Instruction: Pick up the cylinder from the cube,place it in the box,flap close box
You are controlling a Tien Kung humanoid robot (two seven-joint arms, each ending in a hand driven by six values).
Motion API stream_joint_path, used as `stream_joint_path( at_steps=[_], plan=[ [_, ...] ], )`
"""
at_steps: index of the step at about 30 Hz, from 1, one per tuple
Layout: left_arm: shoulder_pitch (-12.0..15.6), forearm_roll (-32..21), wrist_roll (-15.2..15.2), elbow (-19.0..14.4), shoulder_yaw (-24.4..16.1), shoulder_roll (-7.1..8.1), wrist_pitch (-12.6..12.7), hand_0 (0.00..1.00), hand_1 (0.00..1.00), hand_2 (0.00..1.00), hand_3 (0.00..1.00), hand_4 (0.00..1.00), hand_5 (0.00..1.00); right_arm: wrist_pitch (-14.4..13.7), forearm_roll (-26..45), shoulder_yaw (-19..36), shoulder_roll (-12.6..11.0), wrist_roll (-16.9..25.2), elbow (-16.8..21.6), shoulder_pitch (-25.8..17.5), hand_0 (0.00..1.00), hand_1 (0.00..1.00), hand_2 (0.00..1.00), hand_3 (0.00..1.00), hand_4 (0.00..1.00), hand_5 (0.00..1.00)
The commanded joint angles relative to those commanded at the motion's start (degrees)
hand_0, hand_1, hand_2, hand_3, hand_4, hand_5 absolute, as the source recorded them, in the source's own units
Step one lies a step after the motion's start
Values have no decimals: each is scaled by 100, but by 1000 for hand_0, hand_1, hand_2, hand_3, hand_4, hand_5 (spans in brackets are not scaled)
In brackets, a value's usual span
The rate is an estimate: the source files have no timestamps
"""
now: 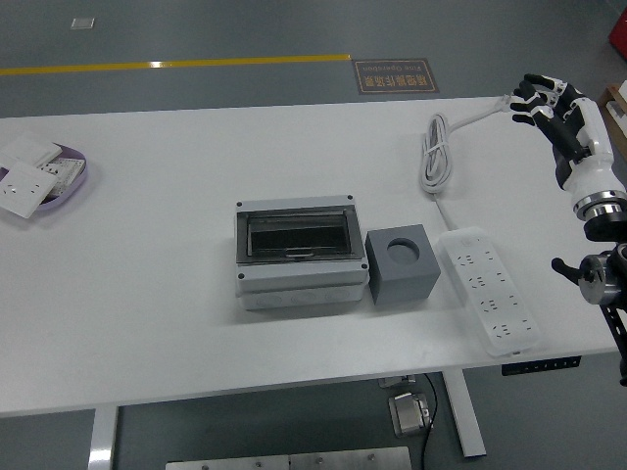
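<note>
A grey box [299, 257] with a shut see-through flap lid sits at the table's middle. A grey cube [402, 265] with an empty round hole in its top stands against the box's right side. No cylinder shows on the cube or elsewhere. My right hand [547, 102] is raised at the far right edge, well away from the cube, with fingers spread and empty. My left arm is out of view.
A white power strip [488, 300] lies right of the cube, its coiled cable [435, 152] behind it. A purple tray [61, 181] with white parts sits at the table's far left. The table's near edge [294, 390] runs along the bottom.
</note>
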Motion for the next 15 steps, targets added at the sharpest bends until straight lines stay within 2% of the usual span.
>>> stream_joint_path(
  at_steps=[5, 6, 15],
  plan=[
    [35, -15, 5, 2, 25, 14, -7, 629, 647, 625, 668, 722, 253, 19, 45, 26, -17, 36, -2, -48, 669, 645, 645, 657, 784, 436],
    [40, -14, 6, 3, 26, 18, -8, 629, 647, 625, 668, 722, 253, 15, 51, 24, -10, 43, -12, -50, 771, 686, 668, 659, 793, 444],
    [117, -66, 14, 21, 88, 7, -9, 629, 647, 625, 668, 722, 253, -52, 92, -121, 126, 142, -104, -75, 781, 692, 669, 660, 802, 454]
  ],
)
